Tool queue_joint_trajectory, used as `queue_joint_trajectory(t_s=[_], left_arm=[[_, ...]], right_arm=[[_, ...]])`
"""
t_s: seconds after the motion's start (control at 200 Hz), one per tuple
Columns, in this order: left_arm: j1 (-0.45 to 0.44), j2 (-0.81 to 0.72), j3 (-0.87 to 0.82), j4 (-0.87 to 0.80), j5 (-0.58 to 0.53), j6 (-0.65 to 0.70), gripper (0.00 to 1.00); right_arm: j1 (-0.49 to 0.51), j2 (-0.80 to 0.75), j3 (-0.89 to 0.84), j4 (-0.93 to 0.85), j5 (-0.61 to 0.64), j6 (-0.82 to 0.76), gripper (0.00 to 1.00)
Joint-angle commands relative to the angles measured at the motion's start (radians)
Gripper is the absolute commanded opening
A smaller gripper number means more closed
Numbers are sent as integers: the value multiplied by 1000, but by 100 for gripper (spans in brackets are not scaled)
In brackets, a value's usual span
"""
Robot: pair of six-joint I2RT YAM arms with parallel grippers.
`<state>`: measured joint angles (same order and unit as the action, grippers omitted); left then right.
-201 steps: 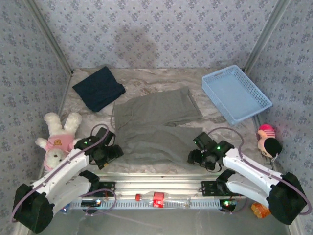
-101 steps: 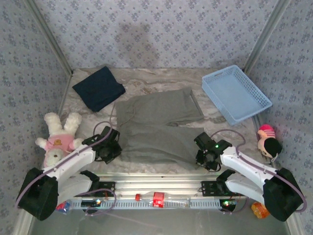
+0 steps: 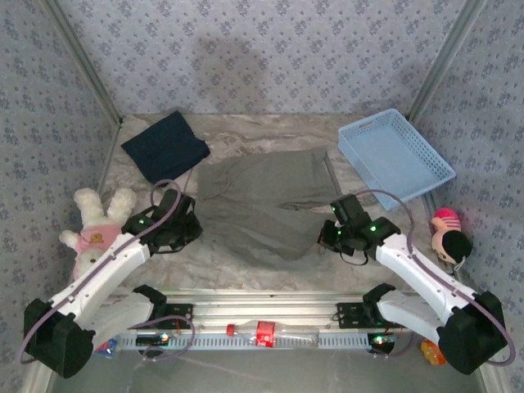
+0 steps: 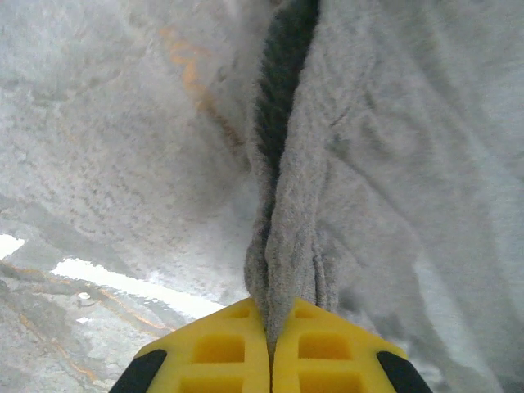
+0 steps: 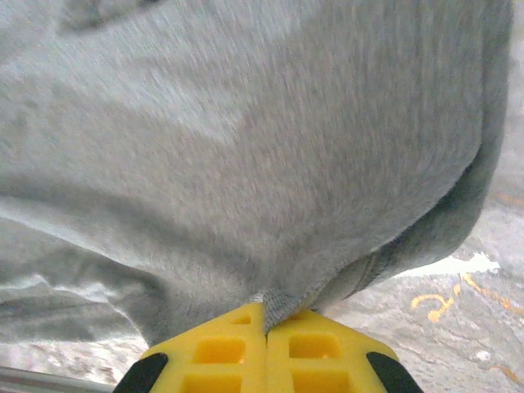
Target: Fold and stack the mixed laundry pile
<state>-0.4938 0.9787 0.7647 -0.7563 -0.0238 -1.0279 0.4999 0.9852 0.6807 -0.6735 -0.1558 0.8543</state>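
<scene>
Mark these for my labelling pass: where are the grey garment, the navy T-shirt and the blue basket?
grey garment (image 3: 262, 192), top external view, on its flat far half.
navy T-shirt (image 3: 165, 148), top external view, centre of the folded bundle.
blue basket (image 3: 395, 160), top external view, on its bare floor.

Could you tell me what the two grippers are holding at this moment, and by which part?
Both pinch the grey garment: the left gripper a bunched fold at its left edge, the right gripper its right edge.

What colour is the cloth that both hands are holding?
Grey; the cloth shows best in the right wrist view.
</scene>
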Motion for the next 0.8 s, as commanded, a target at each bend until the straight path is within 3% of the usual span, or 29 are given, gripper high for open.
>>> queue_joint_trajectory(t_s=[0.0,0.235,0.41,0.48,0.505,0.53,0.565,0.585,0.645,0.68,0.794], left_arm=[[45,56,102,-12,18,58,0],[182,375,406,72,92,153,0],[288,642,653,151,146,169,0],[333,784,802,151,161,180,0],[347,848,866,142,166,183,8],[362,914,937,121,178,181,29],[382,1012,1055,56,203,172,67],[390,1070,1127,12,228,177,77],[398,1222,1391,-125,246,214,88],[395,1285,1509,-192,232,235,99],[393,1382,1703,-267,227,266,99]], right_arm=[[-68,32,84,-6,-56,-62,0],[-224,306,351,68,-145,-138,0],[-319,632,665,164,-201,-116,0],[-348,791,826,170,-168,-108,0],[-364,848,879,177,-168,-102,1],[-376,907,934,190,-171,-95,9],[-391,985,1010,209,-165,-79,41],[-396,1026,1057,207,-176,-64,58],[-409,1124,1181,207,-191,-54,73],[-408,1158,1234,213,-188,-51,81],[-386,1188,1290,196,-178,-56,76]])
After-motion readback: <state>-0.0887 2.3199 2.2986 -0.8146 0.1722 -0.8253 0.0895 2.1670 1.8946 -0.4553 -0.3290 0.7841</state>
